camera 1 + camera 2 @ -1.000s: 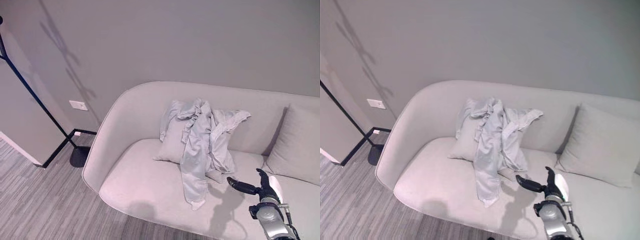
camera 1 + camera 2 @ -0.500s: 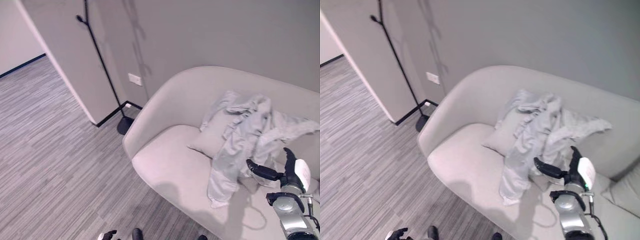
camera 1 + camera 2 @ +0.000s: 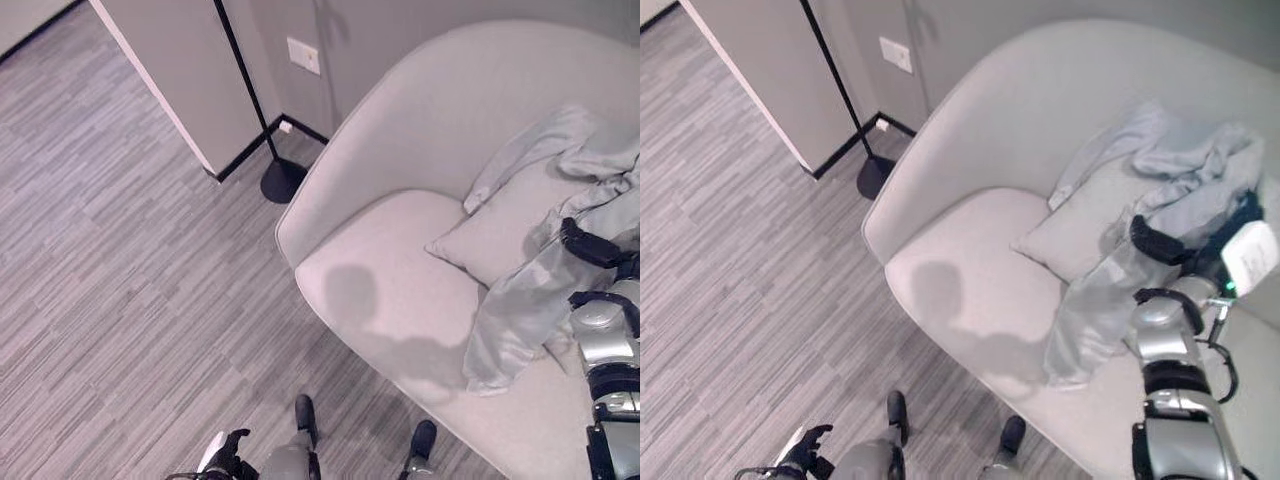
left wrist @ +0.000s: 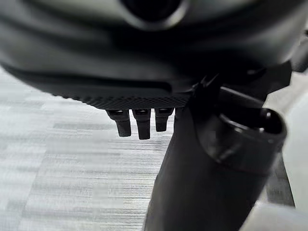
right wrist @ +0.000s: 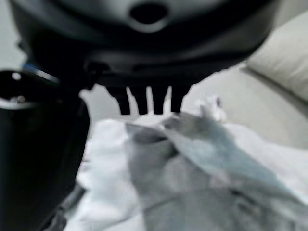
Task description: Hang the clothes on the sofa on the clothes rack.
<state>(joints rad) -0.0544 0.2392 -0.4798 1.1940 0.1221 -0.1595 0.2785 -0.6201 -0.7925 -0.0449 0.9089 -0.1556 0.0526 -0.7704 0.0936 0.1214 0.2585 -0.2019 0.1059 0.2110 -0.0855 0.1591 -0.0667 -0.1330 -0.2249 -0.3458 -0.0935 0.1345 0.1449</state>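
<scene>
Reach phase. The pale grey garment [image 3: 1160, 215] lies draped over a cushion [image 3: 1085, 225] against the back of the sofa [image 3: 970, 270], one end trailing onto the seat. I hold my right hand [image 3: 1185, 250] at the cloth with fingers extended and thumb spread, nothing gripped yet, so it can gather the bunched folds. My left hand [image 3: 228, 455] hangs low over the floor, fingers relaxed and empty. The clothes rack [image 3: 262, 120] stands just beside the sofa's end.

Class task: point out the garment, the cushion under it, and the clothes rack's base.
garment [image 3: 1095, 300], right eye view, on its hanging lower part.
cushion [image 3: 1080, 225], right eye view, on its bare front face.
clothes rack [image 3: 282, 180], left eye view, on its round base.
</scene>
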